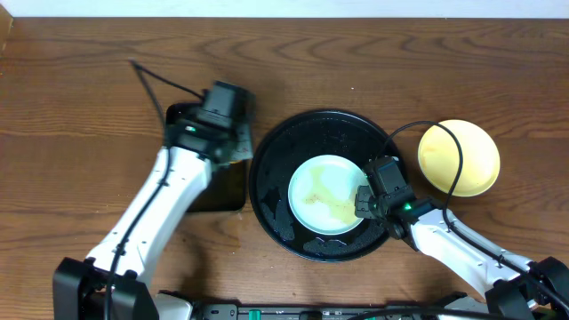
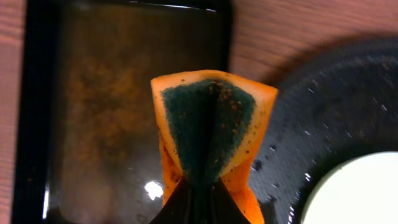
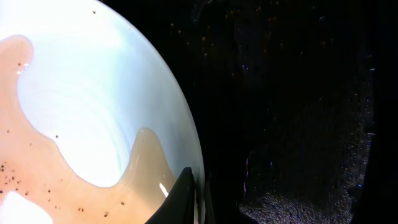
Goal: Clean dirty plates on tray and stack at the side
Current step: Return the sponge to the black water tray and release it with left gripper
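Orange-backed green sponge (image 2: 211, 124) sits folded, pinched in the left gripper (image 2: 198, 196), over the right edge of the rectangular tray (image 2: 34, 124). The soiled mint plate (image 1: 324, 191) lies lower right of it in the round black tray (image 1: 267, 178), its right rim clamped by the right gripper (image 1: 366, 200).

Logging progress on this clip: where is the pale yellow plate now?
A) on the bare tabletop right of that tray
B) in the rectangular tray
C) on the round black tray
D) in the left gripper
A: overhead, the yellow plate sits on the wood beside the round tray, which holds a pale plate.
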`<action>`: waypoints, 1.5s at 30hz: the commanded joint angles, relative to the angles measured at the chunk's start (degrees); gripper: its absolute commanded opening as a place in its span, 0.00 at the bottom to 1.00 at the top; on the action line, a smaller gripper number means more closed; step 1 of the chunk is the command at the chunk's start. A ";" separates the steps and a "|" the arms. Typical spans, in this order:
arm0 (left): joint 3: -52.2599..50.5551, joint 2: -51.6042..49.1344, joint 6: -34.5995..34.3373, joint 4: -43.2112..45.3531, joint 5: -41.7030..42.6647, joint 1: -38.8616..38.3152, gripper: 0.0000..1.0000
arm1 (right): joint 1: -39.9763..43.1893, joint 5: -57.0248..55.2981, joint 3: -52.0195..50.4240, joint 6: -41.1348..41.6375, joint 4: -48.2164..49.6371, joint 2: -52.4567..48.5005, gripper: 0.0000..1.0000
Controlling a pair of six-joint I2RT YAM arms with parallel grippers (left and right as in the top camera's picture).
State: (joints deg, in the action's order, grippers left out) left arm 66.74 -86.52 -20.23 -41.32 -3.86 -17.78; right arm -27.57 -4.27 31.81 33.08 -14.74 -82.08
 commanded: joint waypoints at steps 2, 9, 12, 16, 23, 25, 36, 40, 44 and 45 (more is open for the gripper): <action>-0.50 -1.86 2.69 0.46 6.54 6.73 0.07 | -0.26 0.11 -1.62 0.09 -1.57 -1.95 0.04; -2.91 -8.98 9.77 4.39 17.49 15.13 0.07 | -0.26 0.11 -1.62 0.07 -1.60 -1.95 0.03; -2.91 -14.01 15.67 4.79 21.81 17.14 0.07 | -0.26 0.11 -1.62 0.09 -1.57 -1.95 0.03; -2.91 -18.64 19.54 4.74 22.40 17.51 0.07 | -0.26 0.11 -1.62 0.07 -1.60 -1.95 0.03; -2.89 -20.52 3.74 1.64 -5.18 17.51 0.08 | -0.24 0.24 -1.62 0.07 -1.60 -1.95 0.02; -2.89 -20.20 -0.57 0.07 -8.85 17.49 0.07 | -0.26 0.26 -1.62 0.09 -1.55 -1.95 0.02; -2.89 -20.09 18.67 4.11 17.31 16.96 0.07 | -0.26 0.26 -1.62 0.09 -1.57 -1.95 0.02; -2.89 -20.09 3.13 2.27 -2.69 16.96 0.07 | -0.26 0.26 -1.62 0.09 -1.57 -1.95 0.02; -2.86 -20.09 12.76 2.84 10.36 16.94 0.07 | -0.26 0.28 -1.62 0.09 -1.57 -1.95 0.02; -2.89 -20.09 16.87 2.93 15.13 16.94 0.07 | -0.26 0.26 -1.62 0.09 -1.57 -1.95 0.02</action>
State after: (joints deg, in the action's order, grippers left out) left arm 64.47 -105.60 -11.18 -38.33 3.16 -1.21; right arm -27.57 -4.16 31.81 33.10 -14.74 -82.08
